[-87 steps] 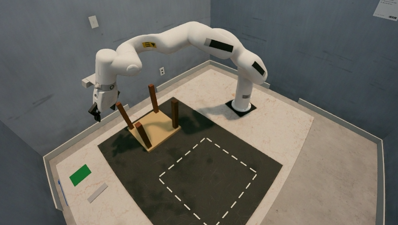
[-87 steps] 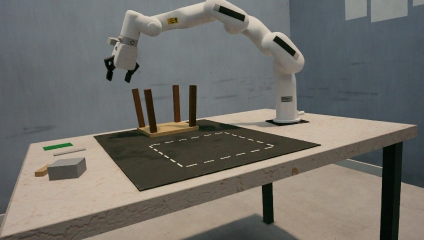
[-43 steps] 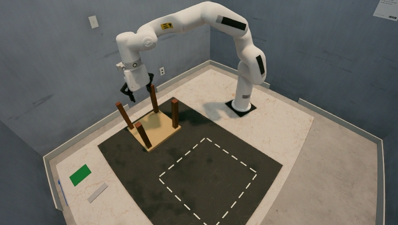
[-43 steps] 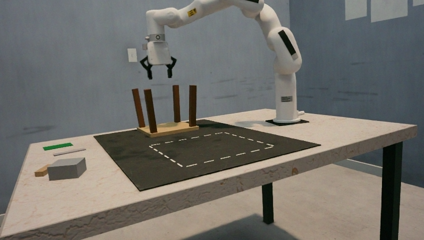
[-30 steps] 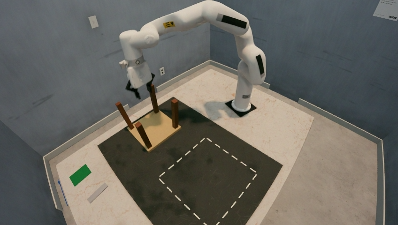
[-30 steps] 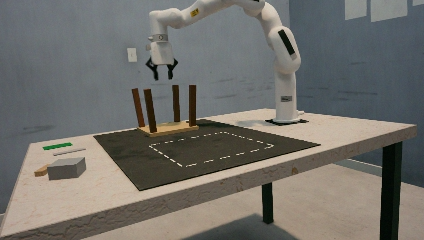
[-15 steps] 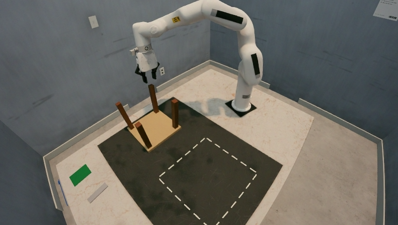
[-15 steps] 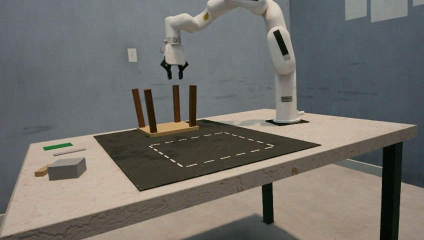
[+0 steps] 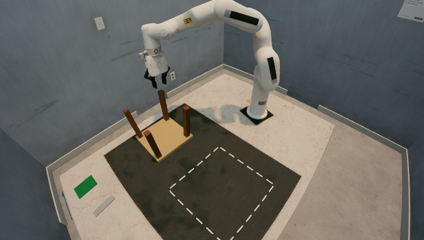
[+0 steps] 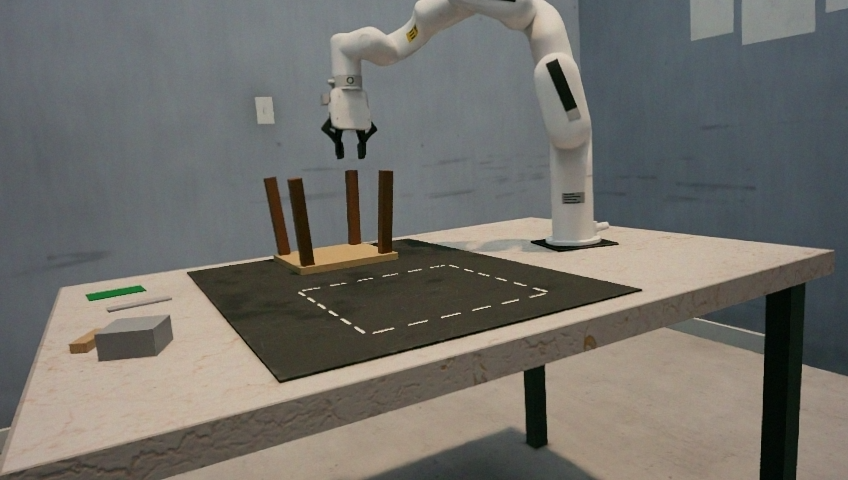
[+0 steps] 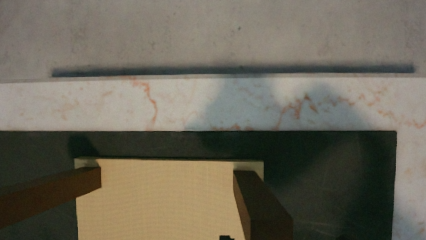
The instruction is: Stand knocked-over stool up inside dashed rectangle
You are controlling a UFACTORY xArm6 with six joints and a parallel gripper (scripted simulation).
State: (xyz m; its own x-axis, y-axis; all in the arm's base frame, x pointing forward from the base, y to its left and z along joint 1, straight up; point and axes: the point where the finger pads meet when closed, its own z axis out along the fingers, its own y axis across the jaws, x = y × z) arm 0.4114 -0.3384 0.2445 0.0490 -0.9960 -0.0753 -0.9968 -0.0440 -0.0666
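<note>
The stool (image 9: 165, 134) lies upside down on the black mat (image 9: 142, 175), with its light wooden seat flat on the mat and its four dark brown legs pointing up. It stands at the far left corner of the mat, outside the dashed rectangle (image 9: 190, 171), and near that rectangle's far-left side. In the exterior view the two left legs lean a little, while the two right legs stand almost straight.

The hand (image 9: 156, 80) hangs in the air above the stool, pointing downward, just over the top end of the back leg (image 9: 163, 104). It does not touch the leg; a small gap shows between the fingertips and the leg's end. The fingers are about half open, and nothing is between them.

The wrist view looks down on the seat (image 11: 160, 200), on two legs, on the edge of the mat and on the marble desk (image 11: 210, 102) behind it.

The white arm (image 9: 261, 59) stands on a dark base plate (image 9: 245, 112) on the desk, beyond the far corner of the mat. At the left end of the desk lie a green flat piece (image 9: 85, 186) and a grey strip (image 9: 103, 205), well apart from the stool. The exterior view also shows a grey block (image 10: 133, 336) with a small tan piece (image 10: 83, 342) touching it.
</note>
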